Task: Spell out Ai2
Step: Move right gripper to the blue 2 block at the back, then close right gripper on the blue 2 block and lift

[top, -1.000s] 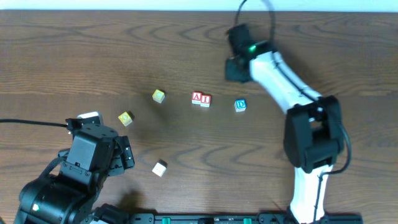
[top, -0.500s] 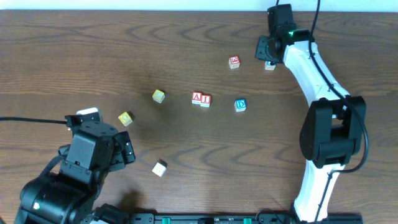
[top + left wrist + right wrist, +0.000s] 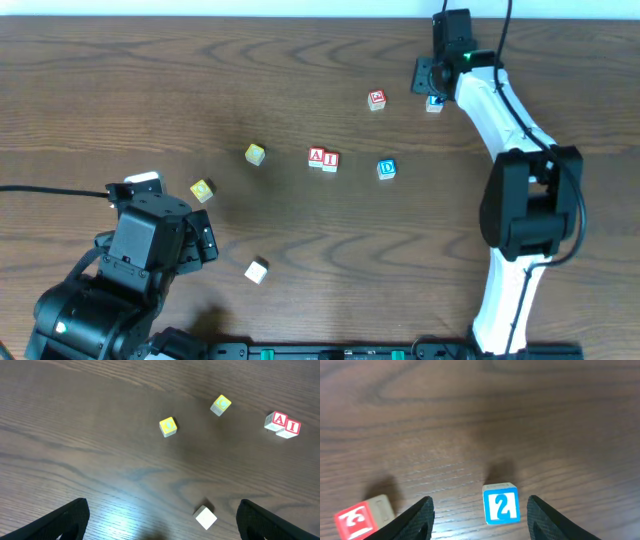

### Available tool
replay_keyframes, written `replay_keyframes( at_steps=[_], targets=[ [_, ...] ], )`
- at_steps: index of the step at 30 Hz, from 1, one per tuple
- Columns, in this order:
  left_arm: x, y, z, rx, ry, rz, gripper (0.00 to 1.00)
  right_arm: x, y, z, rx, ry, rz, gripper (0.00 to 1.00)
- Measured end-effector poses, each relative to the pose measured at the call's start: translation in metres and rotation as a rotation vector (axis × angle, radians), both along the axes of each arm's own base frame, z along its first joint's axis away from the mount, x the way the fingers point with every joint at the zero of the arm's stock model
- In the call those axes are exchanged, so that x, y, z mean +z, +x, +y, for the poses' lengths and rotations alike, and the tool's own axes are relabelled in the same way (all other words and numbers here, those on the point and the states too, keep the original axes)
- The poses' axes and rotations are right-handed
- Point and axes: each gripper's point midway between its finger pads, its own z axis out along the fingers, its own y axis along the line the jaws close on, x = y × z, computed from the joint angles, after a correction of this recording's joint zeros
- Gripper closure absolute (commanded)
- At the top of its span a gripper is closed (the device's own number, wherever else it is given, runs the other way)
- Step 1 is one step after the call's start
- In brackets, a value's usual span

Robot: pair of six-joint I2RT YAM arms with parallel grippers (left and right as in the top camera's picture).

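The red "A" block [image 3: 317,157] and red "I" block [image 3: 331,160] stand side by side at mid-table, also seen in the left wrist view as the "A" block [image 3: 276,420] and the "I" block [image 3: 290,427]. The blue "2" block [image 3: 434,103] lies at the back right. My right gripper [image 3: 430,82] hovers over it. In the right wrist view the "2" block [image 3: 501,505] appears between the open fingers of the right gripper [image 3: 480,510], touched by neither. My left gripper [image 3: 162,522] stands wide open and empty at the front left.
A red block [image 3: 376,98] lies left of the "2" block. A blue "D" block [image 3: 387,169] sits right of the "A I" pair. Two yellow blocks [image 3: 255,154] [image 3: 203,190] and a white block [image 3: 257,269] lie on the left half.
The right arm swung from the table's middle back to the back right, uncovering the red block. Its jaws opened above the "2" block. The left arm stayed still.
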Motion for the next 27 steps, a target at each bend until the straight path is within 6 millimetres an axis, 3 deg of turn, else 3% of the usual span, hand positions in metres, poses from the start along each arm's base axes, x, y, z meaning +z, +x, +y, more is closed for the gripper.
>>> replay_keyframes(
  at_steps=[5,21,27],
  targets=[
    [0.0,0.0,0.0,0.0,0.0,0.0,0.05,-0.02,-0.002,-0.007,-0.01,-0.006,0.04,0.4],
    [0.0,0.0,0.0,0.0,0.0,0.0,0.05,-0.045,-0.013,-0.014,-0.02,-0.01,0.119,0.4],
    [0.0,0.0,0.0,0.0,0.0,0.0,0.05,-0.051,-0.015,-0.013,-0.016,-0.003,0.132,0.45]
  ],
)
